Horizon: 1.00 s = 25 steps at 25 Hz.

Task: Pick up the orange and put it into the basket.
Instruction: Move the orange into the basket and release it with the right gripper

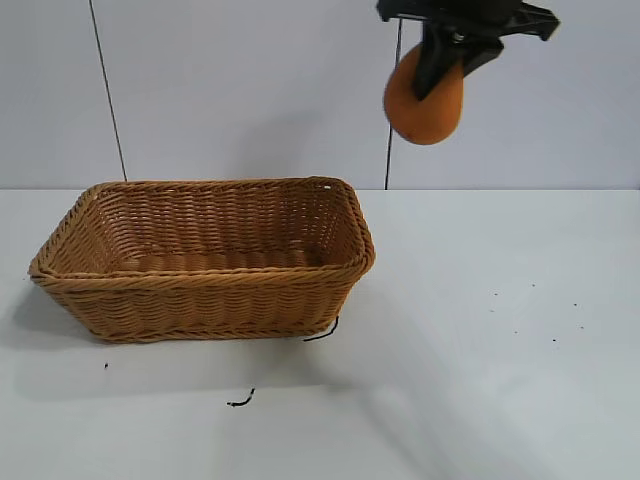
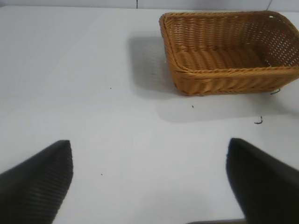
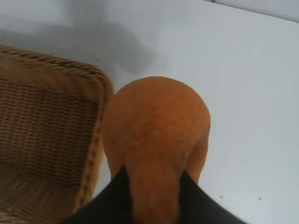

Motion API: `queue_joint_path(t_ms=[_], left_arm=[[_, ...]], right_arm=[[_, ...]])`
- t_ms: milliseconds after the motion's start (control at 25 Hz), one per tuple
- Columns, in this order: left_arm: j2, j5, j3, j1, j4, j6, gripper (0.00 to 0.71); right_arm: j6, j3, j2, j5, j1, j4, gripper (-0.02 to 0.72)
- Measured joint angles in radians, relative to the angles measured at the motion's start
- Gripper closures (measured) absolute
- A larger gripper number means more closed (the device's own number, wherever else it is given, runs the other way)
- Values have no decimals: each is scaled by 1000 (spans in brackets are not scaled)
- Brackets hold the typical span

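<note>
My right gripper (image 1: 440,62) is shut on the orange (image 1: 424,105), a matte orange-brown rounded lump, and holds it high in the air, above and a little to the right of the basket's right end. In the right wrist view the orange (image 3: 156,135) fills the middle, pinched at its narrow end between the black fingers (image 3: 114,198). The tan wicker basket (image 1: 200,275) stands on the white table at the left and looks empty; it also shows in the left wrist view (image 2: 229,79) and the right wrist view (image 3: 91,154). My left gripper (image 2: 149,179) is open over bare table, away from the basket.
The white table (image 1: 500,380) runs to the right of and in front of the basket. Two short black threads lie near the basket's front, one at its corner (image 1: 322,333) and one on the table (image 1: 241,400). A thin dark cable (image 1: 108,90) hangs on the back wall.
</note>
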Motion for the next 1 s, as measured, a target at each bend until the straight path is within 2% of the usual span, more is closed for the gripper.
queue_joint_path(t_ms=[160, 360, 520, 600, 680, 800, 880, 1000], left_arm=[[0, 0, 0, 0, 0, 0, 71], [0, 0, 0, 0, 0, 0, 71], [0, 0, 0, 0, 0, 0, 71], [0, 0, 0, 0, 0, 0, 71], [0, 0, 0, 0, 0, 0, 71], [0, 0, 0, 0, 0, 0, 71], [0, 0, 0, 0, 0, 0, 71], [0, 0, 0, 0, 0, 0, 71]], right_arm=[[6, 0, 83, -54, 61, -1, 606], [36, 0, 207, -127, 66, -3, 606], [40, 0, 265, -126, 66, 16, 605], [40, 0, 269, -123, 66, 20, 575], [40, 0, 268, -118, 66, 23, 489], [39, 0, 268, -95, 66, 24, 230], [39, 0, 263, -84, 66, 25, 113], [39, -15, 243, -58, 66, 22, 59]])
